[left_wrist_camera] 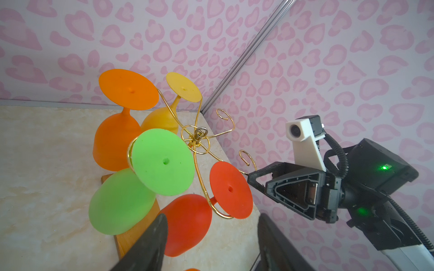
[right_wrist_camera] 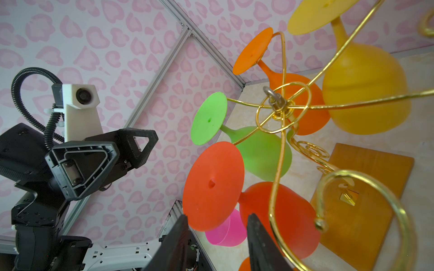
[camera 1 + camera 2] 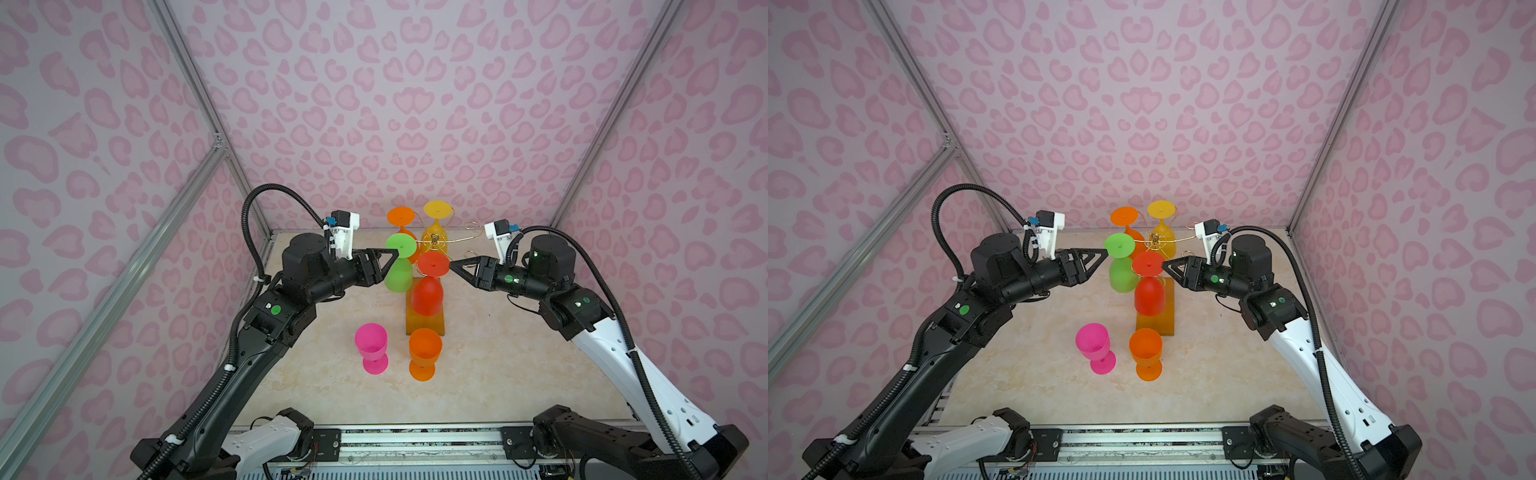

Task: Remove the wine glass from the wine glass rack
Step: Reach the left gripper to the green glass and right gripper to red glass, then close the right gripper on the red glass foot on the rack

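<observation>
Up front, got upright orange plastic goblet (image 3: pixel 424 353) on worktop (image 3: pixel 519 365). Holding left fingers (image 1: pixel 150 239) apart by hanging green plastic goblet (image 1: pixel 164 162), right fingers (image 2: pixel 176 241) apart by red plastic goblet (image 2: pixel 212 185), ready to pinch.

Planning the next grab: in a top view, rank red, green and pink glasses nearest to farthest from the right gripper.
1. Red glass, hung on the rack, foot beside the right gripper.
2. Green glass, hung just left of the red one.
3. Pink glass, upright on the table, front left.
</observation>
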### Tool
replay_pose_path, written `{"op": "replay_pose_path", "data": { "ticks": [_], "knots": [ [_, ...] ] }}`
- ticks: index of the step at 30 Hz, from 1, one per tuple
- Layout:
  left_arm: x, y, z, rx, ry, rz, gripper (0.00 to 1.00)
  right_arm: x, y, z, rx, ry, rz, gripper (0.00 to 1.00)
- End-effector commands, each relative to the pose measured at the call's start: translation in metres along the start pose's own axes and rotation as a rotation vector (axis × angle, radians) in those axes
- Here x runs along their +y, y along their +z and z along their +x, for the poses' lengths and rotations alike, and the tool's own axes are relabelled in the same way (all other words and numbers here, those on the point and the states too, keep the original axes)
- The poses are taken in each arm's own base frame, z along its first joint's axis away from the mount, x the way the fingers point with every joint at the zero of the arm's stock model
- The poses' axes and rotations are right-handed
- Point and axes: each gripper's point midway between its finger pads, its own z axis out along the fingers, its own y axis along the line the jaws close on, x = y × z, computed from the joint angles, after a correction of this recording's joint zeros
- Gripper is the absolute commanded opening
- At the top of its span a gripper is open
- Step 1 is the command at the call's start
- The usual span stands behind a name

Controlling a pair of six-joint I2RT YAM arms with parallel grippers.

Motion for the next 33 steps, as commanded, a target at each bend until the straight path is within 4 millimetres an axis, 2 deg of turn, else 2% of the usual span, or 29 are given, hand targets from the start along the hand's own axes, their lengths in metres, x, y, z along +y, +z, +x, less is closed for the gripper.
{"op": "replay_pose_path", "data": {
  "ticks": [1,18,33],
  "knots": [
    [-0.003,0.002,-0.003,-0.011,0.014,0.023,0.63,-0.001,0.005,-0.001,-0.007,0.009,0.005,0.42],
    [0.001,0.006,0.007,0.013,0.005,0.034,0.63,-0.007,0.025,-0.005,-0.02,0.052,-0.012,0.4],
    [0.004,0.007,0.01,0.018,0.004,0.03,0.62,-0.011,0.027,-0.005,-0.04,0.079,-0.011,0.18]
  ]
}}
